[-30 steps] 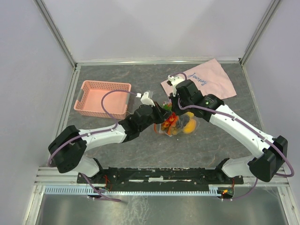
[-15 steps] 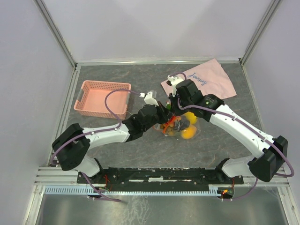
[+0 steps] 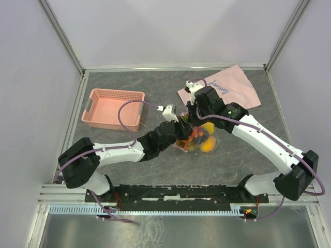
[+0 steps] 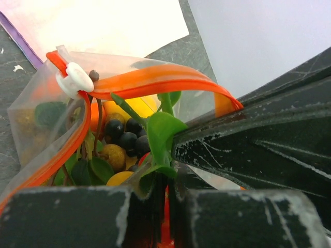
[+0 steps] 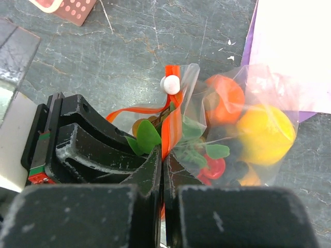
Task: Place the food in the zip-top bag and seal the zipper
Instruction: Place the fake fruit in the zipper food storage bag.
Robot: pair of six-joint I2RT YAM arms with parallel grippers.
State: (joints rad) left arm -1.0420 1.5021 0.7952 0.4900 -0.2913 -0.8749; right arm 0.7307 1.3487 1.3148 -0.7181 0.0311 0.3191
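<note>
The clear zip-top bag (image 3: pixel 200 141) lies mid-table with the food inside it: a yellow lemon (image 5: pixel 265 135), an orange persimmon (image 5: pixel 227 98), dark grapes (image 4: pixel 126 135) and a tan berry (image 4: pixel 114 155) with green leaves. Its orange-red zipper (image 4: pixel 150 77) gapes, the two strips bowed apart, and a white slider (image 4: pixel 75 80) sits at the far end. My left gripper (image 4: pixel 166 181) is shut on a green leafy stem in the bag's open mouth. Pressed close against it, my right gripper (image 5: pixel 163 160) is shut on the zipper strip (image 5: pixel 169 126), below the slider (image 5: pixel 169 84).
A pink plastic basket (image 3: pixel 115 107) stands at the back left. A pink cloth with writing (image 3: pixel 230 89) lies at the back right, just behind the bag. Both arms meet over the table's middle.
The left gripper has edged right. The bag has shifted slightly. Both grips are unchanged.
</note>
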